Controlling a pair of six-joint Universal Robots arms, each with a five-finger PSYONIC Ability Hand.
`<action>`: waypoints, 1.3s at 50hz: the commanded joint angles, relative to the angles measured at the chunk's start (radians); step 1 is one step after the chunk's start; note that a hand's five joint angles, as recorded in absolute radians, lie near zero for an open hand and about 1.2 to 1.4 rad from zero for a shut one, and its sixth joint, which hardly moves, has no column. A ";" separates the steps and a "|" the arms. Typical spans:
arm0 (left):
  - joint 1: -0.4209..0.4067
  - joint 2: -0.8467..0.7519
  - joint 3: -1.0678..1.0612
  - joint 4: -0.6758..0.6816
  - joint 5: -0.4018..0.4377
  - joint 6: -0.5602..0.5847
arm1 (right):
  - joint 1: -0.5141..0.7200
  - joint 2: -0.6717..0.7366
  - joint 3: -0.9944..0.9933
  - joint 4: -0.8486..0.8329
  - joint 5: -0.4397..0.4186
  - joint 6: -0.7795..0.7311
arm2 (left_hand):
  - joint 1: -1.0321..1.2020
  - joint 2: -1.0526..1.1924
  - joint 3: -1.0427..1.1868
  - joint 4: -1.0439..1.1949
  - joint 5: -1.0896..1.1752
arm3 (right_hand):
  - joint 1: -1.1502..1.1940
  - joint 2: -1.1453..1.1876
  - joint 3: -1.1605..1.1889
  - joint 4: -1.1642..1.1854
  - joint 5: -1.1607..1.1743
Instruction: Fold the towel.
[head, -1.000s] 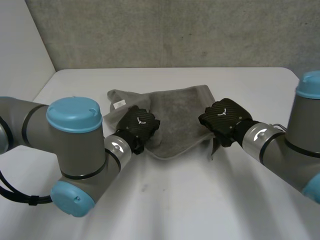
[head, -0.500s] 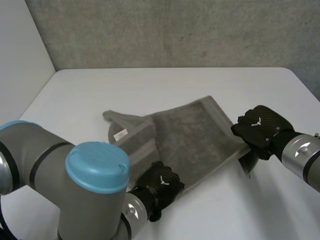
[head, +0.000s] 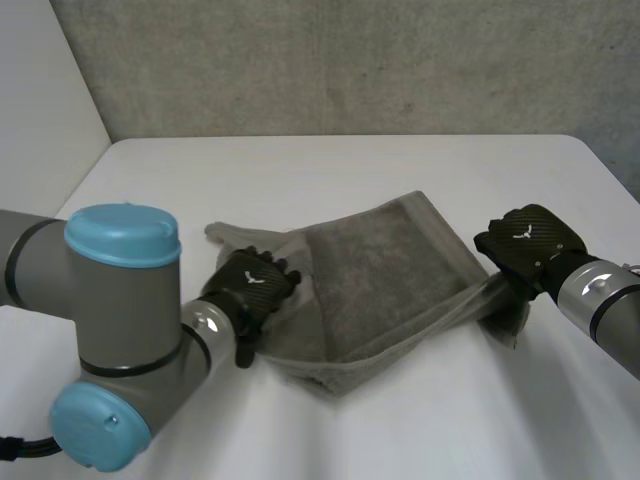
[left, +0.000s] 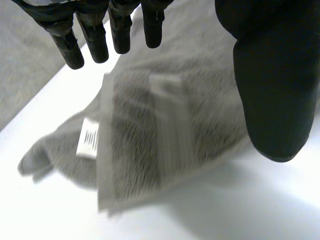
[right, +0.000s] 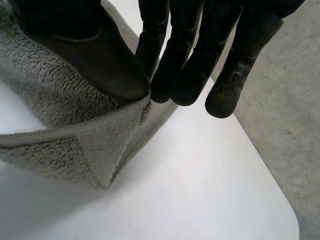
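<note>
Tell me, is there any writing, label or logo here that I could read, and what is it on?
No words or numbers can be read here.
On the white tag sewn to the towel: dark printed lines, too blurred to read.
On the back of the left hand and the right hand: one small white emblem each, no letters.

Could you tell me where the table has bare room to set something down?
The table is bare along the far strip between the towel and the wall, and nearer, between the left arm and the right arm. The middle is crowded: the left hand is over the towel's end, the right hand pinches its corner.
</note>
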 joint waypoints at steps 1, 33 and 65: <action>0.113 -0.003 -0.066 0.028 0.052 0.005 | -0.030 0.051 -0.012 -0.015 -0.004 0.038 | 0.111 0.106 0.106 0.107 0.092 | 0.075 0.072 0.060 0.059 0.057; 0.164 -0.115 -0.060 0.089 0.205 0.008 | -0.023 0.065 0.002 -0.018 -0.004 0.040 | 0.531 0.525 0.526 0.527 0.512 | 0.075 0.072 0.060 0.059 0.057; 0.192 0.146 -0.126 0.120 0.192 0.013 | -0.030 -0.090 -0.048 0.052 0.002 0.040 | 1.209 1.203 1.204 1.205 1.190 | 0.075 0.072 0.060 0.059 0.057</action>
